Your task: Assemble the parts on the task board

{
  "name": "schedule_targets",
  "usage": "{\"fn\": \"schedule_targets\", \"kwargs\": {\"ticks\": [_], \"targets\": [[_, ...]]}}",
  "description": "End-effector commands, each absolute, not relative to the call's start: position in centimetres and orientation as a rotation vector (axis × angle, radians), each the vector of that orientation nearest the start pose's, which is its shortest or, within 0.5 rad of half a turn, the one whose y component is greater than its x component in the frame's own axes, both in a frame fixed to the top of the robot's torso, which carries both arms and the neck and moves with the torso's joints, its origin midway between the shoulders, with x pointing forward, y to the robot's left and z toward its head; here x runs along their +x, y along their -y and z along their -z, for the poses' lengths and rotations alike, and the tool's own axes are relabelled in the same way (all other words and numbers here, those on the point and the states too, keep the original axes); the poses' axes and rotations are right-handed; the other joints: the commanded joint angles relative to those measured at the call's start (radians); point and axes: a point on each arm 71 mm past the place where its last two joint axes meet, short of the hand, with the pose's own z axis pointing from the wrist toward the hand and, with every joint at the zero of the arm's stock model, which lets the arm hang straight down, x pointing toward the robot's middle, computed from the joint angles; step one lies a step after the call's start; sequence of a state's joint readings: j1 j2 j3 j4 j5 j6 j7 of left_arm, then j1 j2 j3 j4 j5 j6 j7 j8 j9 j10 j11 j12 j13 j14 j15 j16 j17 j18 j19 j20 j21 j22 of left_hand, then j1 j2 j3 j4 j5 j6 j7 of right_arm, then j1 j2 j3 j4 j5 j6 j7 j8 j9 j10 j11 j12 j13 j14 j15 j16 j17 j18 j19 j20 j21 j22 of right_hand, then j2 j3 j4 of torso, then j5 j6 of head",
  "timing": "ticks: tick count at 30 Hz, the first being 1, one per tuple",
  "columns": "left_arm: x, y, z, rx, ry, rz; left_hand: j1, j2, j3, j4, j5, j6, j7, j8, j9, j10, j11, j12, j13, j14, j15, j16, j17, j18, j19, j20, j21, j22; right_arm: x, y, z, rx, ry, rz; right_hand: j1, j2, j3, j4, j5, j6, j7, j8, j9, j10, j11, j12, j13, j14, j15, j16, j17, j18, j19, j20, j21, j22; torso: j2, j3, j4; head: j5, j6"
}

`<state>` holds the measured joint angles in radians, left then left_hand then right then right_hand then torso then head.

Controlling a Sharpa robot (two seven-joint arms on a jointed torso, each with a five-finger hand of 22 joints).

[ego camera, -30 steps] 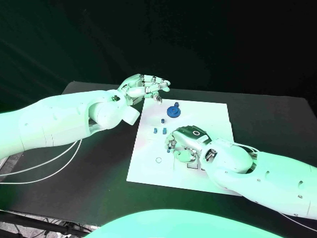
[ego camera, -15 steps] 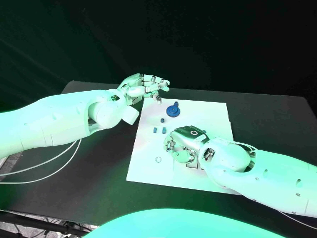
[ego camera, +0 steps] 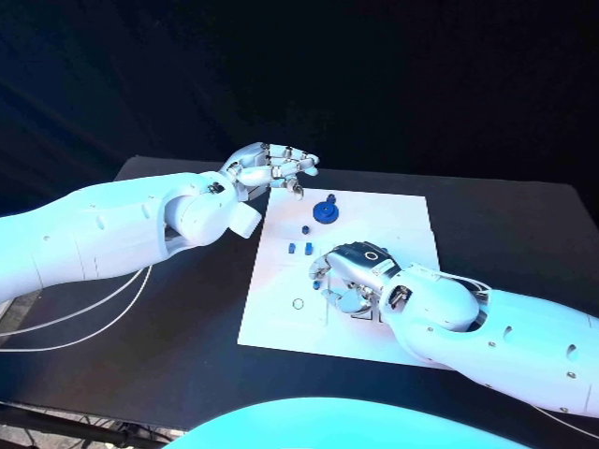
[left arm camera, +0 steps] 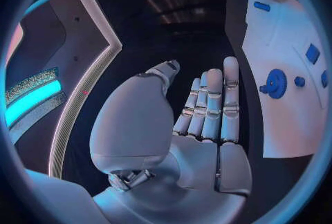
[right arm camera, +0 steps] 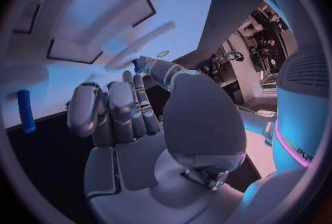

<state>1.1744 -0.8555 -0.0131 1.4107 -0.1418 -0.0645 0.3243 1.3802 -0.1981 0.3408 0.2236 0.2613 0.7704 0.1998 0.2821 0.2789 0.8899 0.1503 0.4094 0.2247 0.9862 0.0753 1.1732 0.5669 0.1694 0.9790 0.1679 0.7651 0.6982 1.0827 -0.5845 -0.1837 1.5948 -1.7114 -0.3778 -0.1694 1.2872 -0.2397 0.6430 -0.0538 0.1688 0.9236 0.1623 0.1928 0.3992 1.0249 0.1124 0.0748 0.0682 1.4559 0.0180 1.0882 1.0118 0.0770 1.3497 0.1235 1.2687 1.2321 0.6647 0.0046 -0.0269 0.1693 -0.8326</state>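
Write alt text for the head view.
Two white robot arms reach over a white task board on a black table. The right hand hovers low over the board; the left hand hovers by its far corner, near a blue gear-like part.

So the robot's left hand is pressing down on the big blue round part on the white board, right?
Not quite. The left hand is up above the far-left corner of the task board, touching nothing. The head view shows the big blue round part sitting alone on the board, apart from those fingers.
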Motion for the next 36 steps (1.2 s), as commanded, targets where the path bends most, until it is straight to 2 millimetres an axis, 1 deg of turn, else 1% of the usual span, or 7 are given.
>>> {"fn": "schedule_targets", "kwargs": {"ticks": [1, 9, 14, 19, 23, 29, 36], "targets": [[50.1, -23.4, 19.0, -0.981, -1.592, 1.606, 0.01, 0.003, -0.007, 0.002, 0.0, -0.002, 0.015, 0.007, 0.002, -0.009, -0.001, 0.006, 0.001, -0.005, 0.003, 0.005, -0.002, 0.013, 0.006, 0.001, -0.004, -0.002, 39.3, 5.5, 25.5, -0.497, -1.629, -0.883, 0.003, -0.007, -0.004, 0.0, 0.004, -0.004, 0.001, -0.004, -0.002, -0.004, -0.001, 0.003, -0.001, -0.007, 0.003, -0.003, -0.003, 0.016, -0.004, 0.0, -0.003, -0.003, 0.0, -0.0003, -0.0006, -0.002, 0.003], [50.1, -23.6, 19.0, -0.982, -1.594, 1.604, 0.011, 0.003, -0.008, 0.003, -0.001, -0.001, 0.016, 0.008, 0.002, -0.01, 0.0, 0.006, 0.001, -0.006, 0.003, 0.005, -0.002, 0.013, 0.006, 0.001, -0.004, -0.002, 39.9, 7.8, 23.6, -0.447, -1.625, -0.855, 0.008, -0.001, -0.018, 0.002, 0.027, 0.004, -0.002, -0.002, -0.001, -0.003, -0.003, 0.031, 0.004, 0.0, 0.001, 0.01, 0.007, 0.009, 0.018, -0.002, 0.015, 0.02, 0.0, -0.0011, -0.0005, -0.011, 0.011], [50.1, -23.6, 19.0, -0.982, -1.596, 1.606, 0.011, 0.004, -0.008, 0.003, -0.001, 0.0, 0.016, 0.009, 0.002, -0.01, 0.0, 0.007, 0.002, -0.006, 0.003, 0.006, -0.002, 0.013, 0.006, 0.002, -0.004, -0.002, 41.5, 10.3, 22.2, -0.369, -1.654, -0.805, 0.009, 0.003, -0.008, 0.004, 0.039, 0.01, -0.002, -0.004, -0.001, 0.025, -0.008, 0.066, 0.008, 0.026, -0.003, 0.082, 0.076, -0.008, 0.067, -0.006, 0.076, 0.087, -0.001, -0.0019, -0.0012, -0.027, 0.018], [50.0, -23.8, 19.0, -0.982, -1.594, 1.606, 0.012, 0.004, -0.009, 0.004, -0.001, 0.0, 0.017, 0.01, 0.002, -0.01, 0.0, 0.007, 0.002, -0.006, 0.004, 0.006, -0.002, 0.013, 0.006, 0.002, -0.005, -0.002, 43.2, 12.7, 21.3, -0.339, -1.669, -0.74, 0.002, -0.006, -0.011, 0.006, 0.043, 0.009, -0.002, -0.005, -0.002, 0.023, -0.008, 0.072, 0.006, 0.031, -0.002, 0.099, 0.091, -0.011, 0.075, -0.006, 0.087, 0.099, 0.0, -0.0014, -0.0015, -0.034, 0.026], [50.0, -23.9, 18.9, -0.983, -1.593, 1.603, 0.012, 0.003, -0.01, 0.004, -0.001, 0.001, 0.017, 0.011, 0.003, -0.011, 0.001, 0.007, 0.002, -0.006, 0.004, 0.006, -0.002, 0.013, 0.006, 0.002, -0.005, -0.002, 44.2, 14.1, 21.4, -0.346, -1.699, -0.69, -0.012, -0.021, -0.048, 0.014, 0.046, -0.013, -0.009, -0.021, -0.006, -0.009, -0.007, 0.072, 0.001, 0.03, -0.001, 0.113, 0.098, -0.011, 0.075, -0.005, 0.088, 0.101, 0.001, 0.0004, 0.0004, -0.038, 0.031], [50.0, -24.1, 19.0, -0.986, -1.595, 1.601, 0.013, 0.003, -0.01, 0.004, -0.001, 0.002, 0.017, 0.012, 0.003, -0.011, 0.001, 0.008, 0.002, -0.007, 0.004, 0.006, -0.002, 0.013, 0.006, 0.002, -0.005, -0.002, 44.9, 14.9, 21.7, -0.371, -1.732, -0.645, 0.005, -0.01, -0.126, 0.026, 0.028, -0.023, -0.021, -0.034, -0.01, -0.04, -0.005, 0.086, 0.001, 0.025, 0.001, 0.117, 0.093, -0.011, 0.073, -0.002, 0.085, 0.103, 0.0, -0.0004, -0.0007, -0.04, 0.032], [50.0, -24.1, 19.0, -0.988, -1.598, 1.603, 0.019, 0.003, -0.011, 0.002, 0.0, 0.003, 0.017, 0.014, 0.003, -0.011, 0.001, 0.01, 0.002, -0.007, 0.004, 0.006, -0.003, 0.013, 0.006, 0.003, -0.005, -0.003, 45.6, 15.3, 22.0, -0.387, -1.745, -0.615, 0.016, -0.002, -0.136, 0.027, 0.028, -0.02, -0.023, -0.035, -0.01, -0.034, -0.007, 0.098, 0.004, 0.024, 0.0, 0.119, 0.093, -0.011, 0.074, -0.002, 0.086, 0.105, 0.0, -0.0005, 0.0011, -0.042, 0.032]]}}
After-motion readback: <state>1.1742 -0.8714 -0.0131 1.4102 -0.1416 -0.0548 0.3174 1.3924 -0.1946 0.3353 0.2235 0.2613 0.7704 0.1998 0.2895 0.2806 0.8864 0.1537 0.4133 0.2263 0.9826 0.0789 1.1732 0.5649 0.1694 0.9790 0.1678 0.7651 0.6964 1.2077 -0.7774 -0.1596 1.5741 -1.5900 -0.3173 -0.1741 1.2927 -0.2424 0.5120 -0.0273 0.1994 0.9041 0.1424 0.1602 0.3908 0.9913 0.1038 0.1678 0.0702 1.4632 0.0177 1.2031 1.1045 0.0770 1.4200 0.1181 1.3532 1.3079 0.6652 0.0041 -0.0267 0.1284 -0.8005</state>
